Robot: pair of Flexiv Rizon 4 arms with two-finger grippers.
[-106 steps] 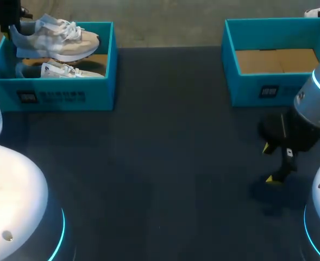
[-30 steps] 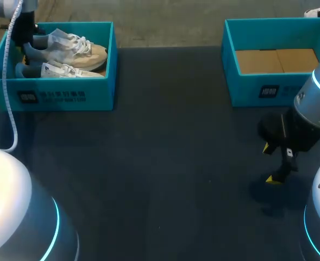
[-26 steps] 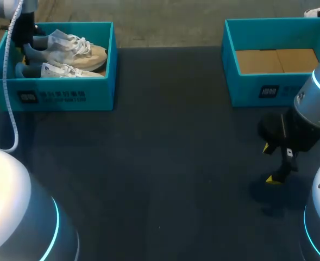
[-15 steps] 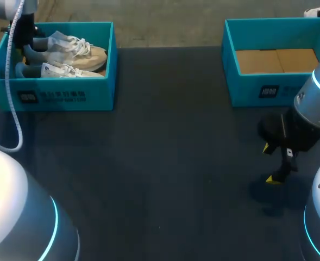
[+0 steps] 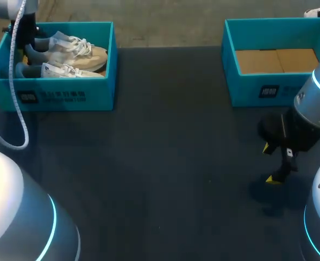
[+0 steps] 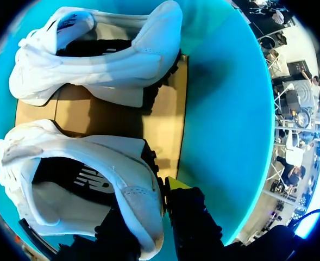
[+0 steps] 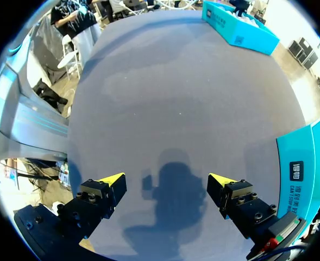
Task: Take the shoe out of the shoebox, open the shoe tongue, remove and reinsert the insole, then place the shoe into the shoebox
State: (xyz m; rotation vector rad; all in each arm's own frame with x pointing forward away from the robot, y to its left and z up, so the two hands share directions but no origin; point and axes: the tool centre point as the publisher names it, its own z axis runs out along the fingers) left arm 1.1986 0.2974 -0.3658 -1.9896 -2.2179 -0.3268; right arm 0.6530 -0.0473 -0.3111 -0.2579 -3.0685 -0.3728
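The right tool hangs wide open over the bare counter at the lower right of the frame, well apart from everything else. At the upper left, the left tool pinches the heel collar of the shoe, which is low inside the shoebox, just beside a second shoe. That pinch takes only a thin, soft edge, so I judge the shoe could slip or swing toe-down, snag its neighbour or the shoebox wall, and drag the light shoebox along
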